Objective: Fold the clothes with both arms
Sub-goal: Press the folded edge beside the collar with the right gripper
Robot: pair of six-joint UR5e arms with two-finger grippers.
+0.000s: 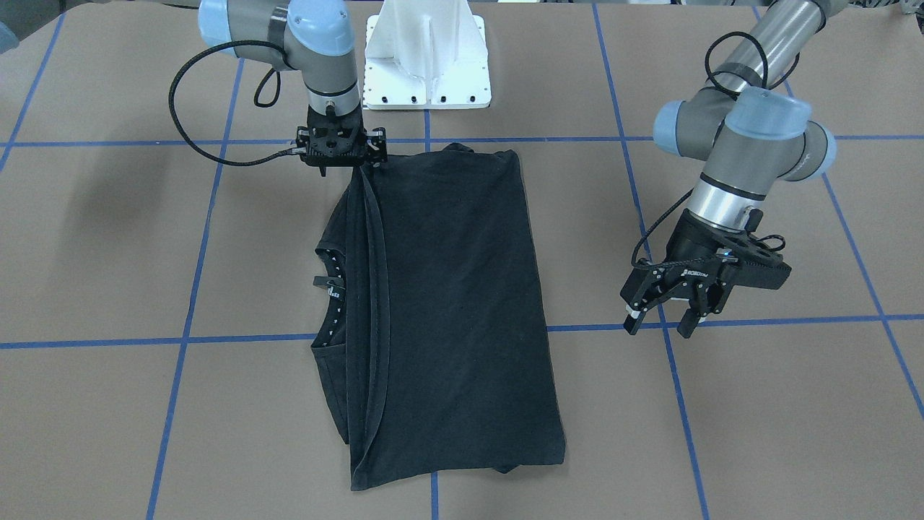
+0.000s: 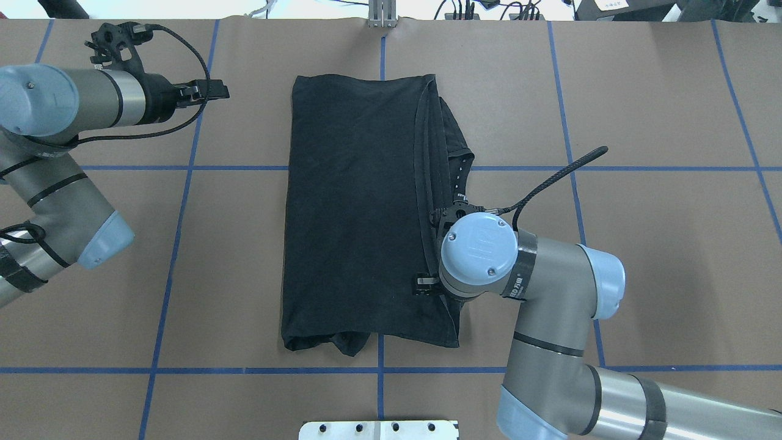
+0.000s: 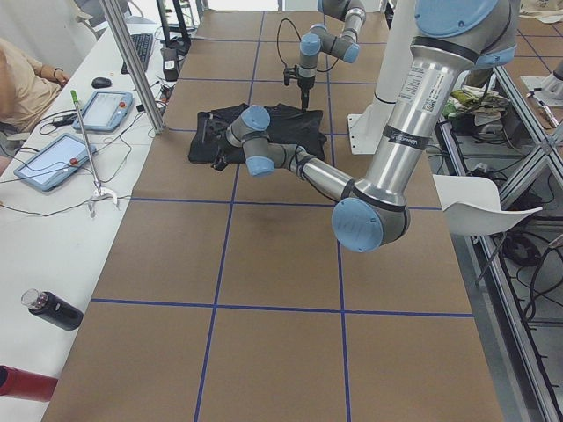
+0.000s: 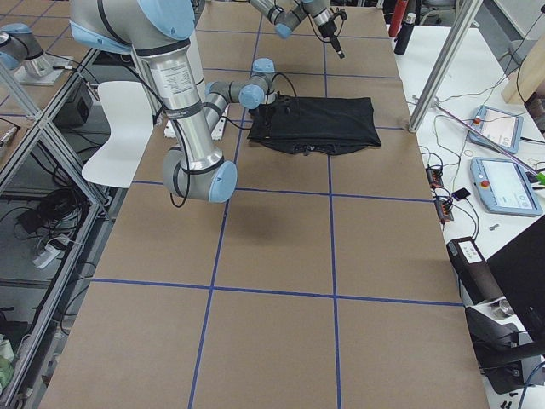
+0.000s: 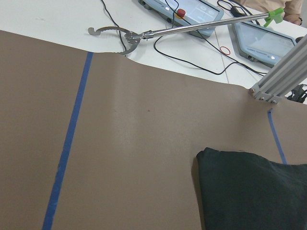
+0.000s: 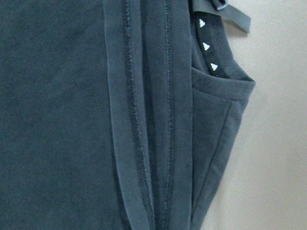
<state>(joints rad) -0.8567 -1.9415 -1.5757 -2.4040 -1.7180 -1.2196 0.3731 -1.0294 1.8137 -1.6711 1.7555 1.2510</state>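
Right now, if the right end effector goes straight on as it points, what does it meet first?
Probably the black T-shirt, at its layered hem edge: the right end effector points down over it; the gap is unclear.

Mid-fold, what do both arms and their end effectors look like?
Both the left arm and right arm are grey metal tubes with light-blue joint caps and black bands. The left end effector and right end effector are black, two-fingered, each fed by a looped black cable. The left one bears small white lettering.

Blurred lettering on left tool (image 1: 658,326), nothing readable
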